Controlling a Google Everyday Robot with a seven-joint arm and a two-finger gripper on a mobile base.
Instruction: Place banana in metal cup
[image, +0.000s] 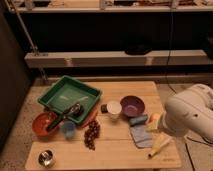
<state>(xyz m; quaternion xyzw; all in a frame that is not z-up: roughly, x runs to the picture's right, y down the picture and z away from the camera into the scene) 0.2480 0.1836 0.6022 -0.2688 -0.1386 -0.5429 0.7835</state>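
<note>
Plainly, banana (160, 146) lies on table (115, 157), outside metal cup (46, 158); pincer visible.

A light wooden surface (118, 151) fills the lower frame. At its upper left lies a green rectangular plastic tray (59, 92). Below it sit a red-orange round bowl (41, 125) and a light blue cup (68, 130), and at lower left stands the small shiny metal cup (46, 158). A bunch of dark red grapes (91, 134) lies near the centre, with a white cup (114, 109) and a purple bowl (132, 106) above it. At right are a blue-grey cloth (141, 135) and the pale yellow banana (160, 146). The gripper is in sight.
</note>
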